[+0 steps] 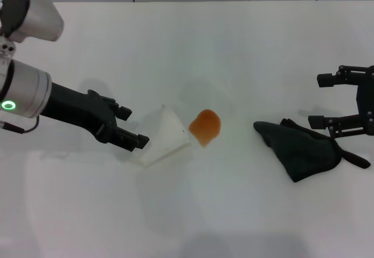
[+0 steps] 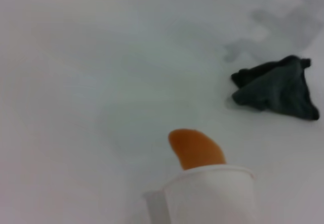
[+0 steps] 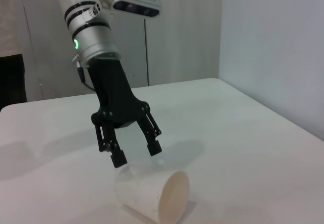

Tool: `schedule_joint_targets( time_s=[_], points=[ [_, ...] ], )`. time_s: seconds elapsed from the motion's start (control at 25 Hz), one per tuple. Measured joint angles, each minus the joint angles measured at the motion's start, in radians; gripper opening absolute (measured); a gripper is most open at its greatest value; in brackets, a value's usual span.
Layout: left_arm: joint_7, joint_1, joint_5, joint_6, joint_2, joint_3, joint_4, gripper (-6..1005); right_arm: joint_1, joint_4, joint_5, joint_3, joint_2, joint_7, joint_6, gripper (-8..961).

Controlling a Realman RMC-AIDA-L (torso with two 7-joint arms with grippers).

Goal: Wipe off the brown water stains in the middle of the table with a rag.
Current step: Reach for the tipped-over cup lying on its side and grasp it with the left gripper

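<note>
The brown water stains [image 1: 205, 126] form one orange-brown blotch in the middle of the white table [image 1: 234, 48]; the blotch [image 2: 196, 148] also shows in the left wrist view. A white paper cup [image 1: 166, 136] lies on its side with its mouth toward the blotch. My left gripper [image 1: 135, 128] is open just behind the cup's base, holding nothing; it is seen from the front in the right wrist view [image 3: 135, 154]. The dark rag [image 1: 304, 148] lies crumpled to the right, and its heap [image 2: 277, 87] shows beyond the stain. My right gripper [image 1: 317, 100] stands open just beyond the rag, empty.
The tipped cup [image 3: 152, 196] lies right beside the stain. The rag's thin tail [image 1: 353, 159] trails toward the table's right edge. A wall runs along the table's far edge [image 1: 187, 0].
</note>
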Motion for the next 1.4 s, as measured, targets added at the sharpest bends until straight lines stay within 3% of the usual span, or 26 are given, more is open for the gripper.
schedule_joint_targets(
  time_s=[0.56, 1.04, 1.4],
  points=[
    [0.011, -0.004, -0.017, -0.121, -0.004, 0.075, -0.066, 865, 0.015, 0.004, 0.000, -0.002, 0.001, 0.004, 0.000, 870],
    [0.027, -0.006, -0.078, -0.244, -0.007, 0.245, -0.099, 863, 0.033, 0.015, -0.002, -0.026, 0.001, 0.004, 0.040, 870],
    [0.043, -0.010, -0.081, -0.267, -0.006, 0.255, -0.095, 861, 0.042, 0.024, 0.000, -0.040, 0.001, 0.012, 0.049, 870]
  ],
)
